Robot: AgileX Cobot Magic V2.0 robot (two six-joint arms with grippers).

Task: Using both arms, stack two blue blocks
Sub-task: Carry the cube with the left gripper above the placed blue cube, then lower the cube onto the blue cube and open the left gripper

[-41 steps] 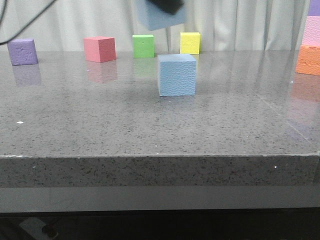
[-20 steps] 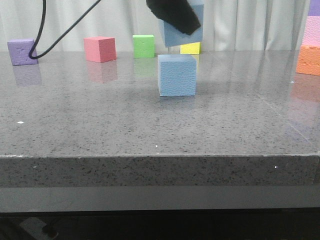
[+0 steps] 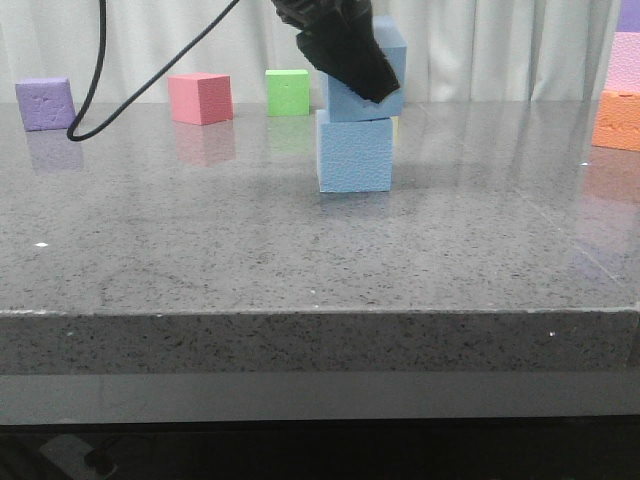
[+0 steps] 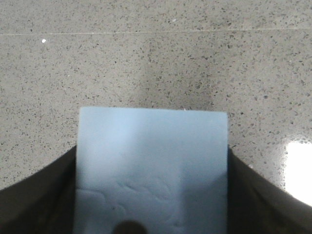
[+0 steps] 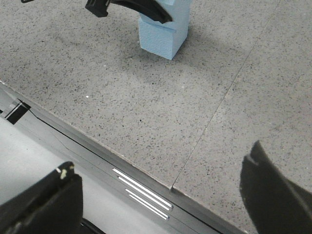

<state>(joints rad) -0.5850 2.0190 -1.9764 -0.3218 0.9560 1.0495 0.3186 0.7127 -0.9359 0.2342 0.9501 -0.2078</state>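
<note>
Blue blocks (image 3: 354, 150) — pale, finely textured foam cubes — stacked.

At frame centre, one foam cube (image 3: 380, 75) sits on another cube (image 3: 354, 150) on the table (image 3: 300, 250). Along the back edge, upper left, three smaller cubes (image 3: 45, 103) (image 3: 200, 98) (image 3: 287, 92) line up.

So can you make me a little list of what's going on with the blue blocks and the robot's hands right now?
top blue block: held by the left gripper, resting on the bottom one, turned a bit askew
bottom blue block: sitting on the grey table
left gripper: shut on the top blue block
right gripper: open, empty, near the table edge
other cubes: purple cube, pink cube, green cube at the back
stack: placed, not yet let go
</note>
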